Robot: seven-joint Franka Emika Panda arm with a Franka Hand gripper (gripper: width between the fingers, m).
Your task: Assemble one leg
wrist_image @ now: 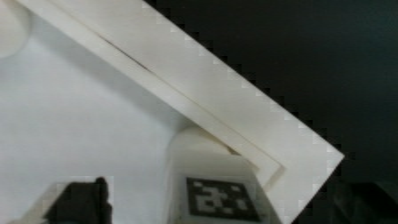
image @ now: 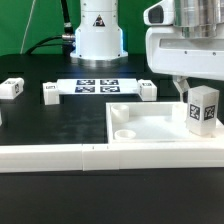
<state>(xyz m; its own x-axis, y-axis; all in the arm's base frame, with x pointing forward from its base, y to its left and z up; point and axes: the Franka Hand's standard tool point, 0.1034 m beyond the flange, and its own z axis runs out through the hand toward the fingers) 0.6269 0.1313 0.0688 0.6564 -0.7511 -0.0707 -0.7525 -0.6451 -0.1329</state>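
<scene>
A leg, a small white block with a black-and-white tag, stands upright in the near corner of the large white tray-like piece, at the exterior view's right. My gripper hangs right above it, jaws on either side. In the wrist view the leg stands against the tray's raised rim. A dark finger is set apart from the leg with a gap between them. The gripper looks open, not touching the leg.
Three more white legs lie on the black table: one at the exterior view's left, one beside the marker board, one at its other end. The marker board lies before the robot base. A white wall runs along the front.
</scene>
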